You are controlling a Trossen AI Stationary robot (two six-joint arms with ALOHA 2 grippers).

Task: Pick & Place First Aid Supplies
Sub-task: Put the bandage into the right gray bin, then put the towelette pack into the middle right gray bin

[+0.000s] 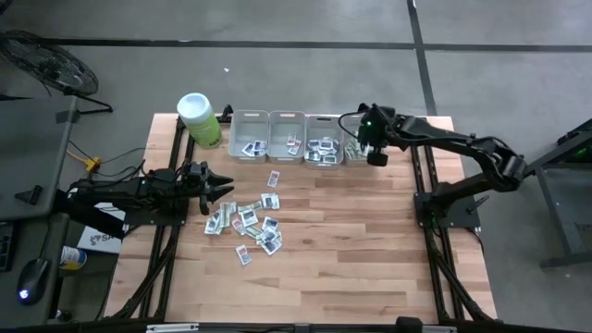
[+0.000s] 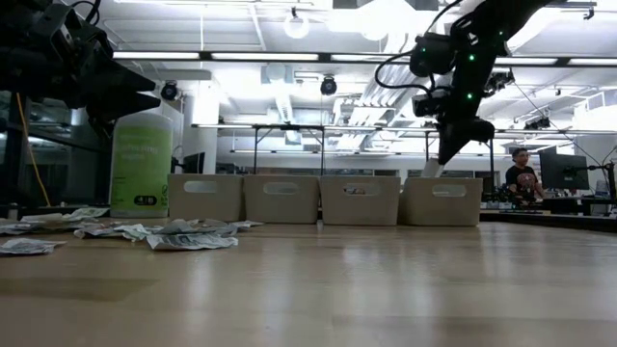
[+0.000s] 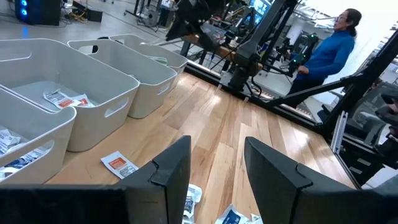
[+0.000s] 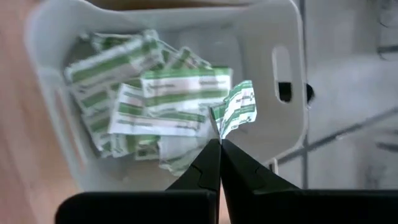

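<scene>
Many small flat first aid packets [image 1: 250, 224] lie in a loose pile on the wooden table, left of centre. My left gripper [image 1: 220, 190] stands open and level just left of the pile, touching nothing. Four grey bins [image 1: 287, 135] stand in a row at the far edge. My right gripper [image 4: 219, 147] is over the rightmost bin [image 1: 354, 148], shut on one green-and-white strip packet [image 4: 236, 109]. Several like strips [image 4: 155, 99] lie in that bin below it. My right gripper pinches the green-and-white strip packet at one end [image 4: 219, 129] between its two fingertips. The fingers slant down from above. The packet sticks out past the fingertips, creased, and hangs clear above the rightmost bin [image 2: 442, 200].
A lime-green canister with a white lid [image 1: 199, 118] stands at the far left, beside the first bin. The other bins [image 3: 93, 81] hold white packets with dark and red prints. A lone packet [image 1: 273, 178] lies between pile and bins. A person [image 3: 329, 50] stands beyond the table.
</scene>
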